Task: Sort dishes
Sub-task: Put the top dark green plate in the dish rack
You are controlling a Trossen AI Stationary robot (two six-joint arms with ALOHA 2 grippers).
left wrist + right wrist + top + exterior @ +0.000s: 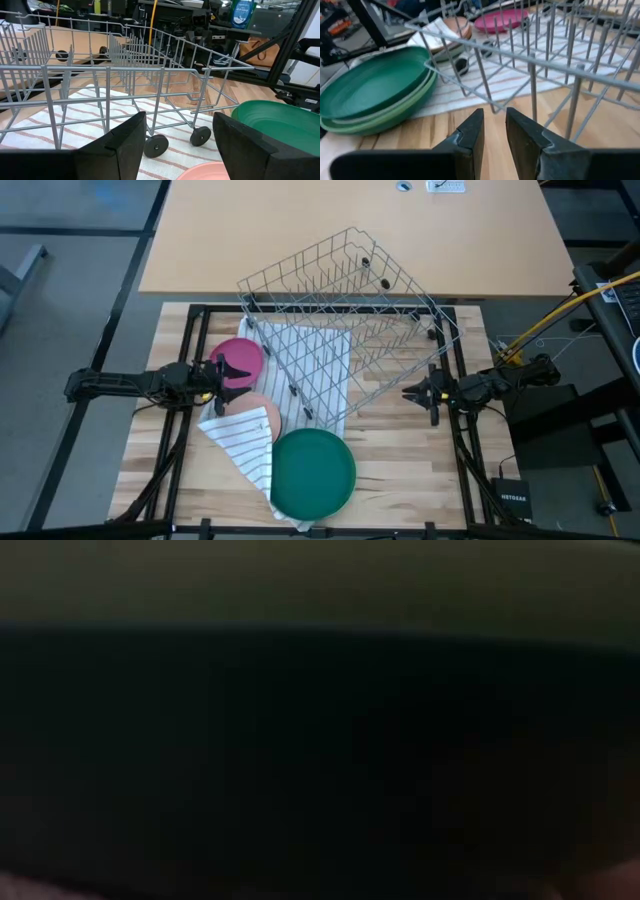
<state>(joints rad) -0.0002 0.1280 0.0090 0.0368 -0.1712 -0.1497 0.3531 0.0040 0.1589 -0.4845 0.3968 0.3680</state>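
The left pincer (243, 370) hovers at the left side of the tabletop (400, 480), its fingers (120, 150) spread apart with nothing between them. Its tips sit over the near edge of the magenta plate (236, 356), which lies flat just beyond and under them. Just to the near side of this pincer lies the peach-pink plate (262, 412), partly tucked under the white striped cloth (252, 448); the left wrist view shows a sliver of its rim below the pincer's fingers. Farther toward the table's front edge from the left pincer, and ahead of it to the right, sits the dark green plate (313, 471), resting on the cloth; in the right wrist view it lies stacked on a light green plate (395, 117) whose rim peeks out beneath it. Between the two pincers stands the wire rack (340, 320), tilted, with small black wheels, its near part over the cloth. The right pincer (410, 392) hovers at the right side of the tabletop, just beside the rack's right corner, fingers (470, 137) narrowly apart and gripping nothing, with bare wood beneath. From this pincer the green stack lies well apart, across bare wood to the left and toward the front. The low view is filled by a dark blur.
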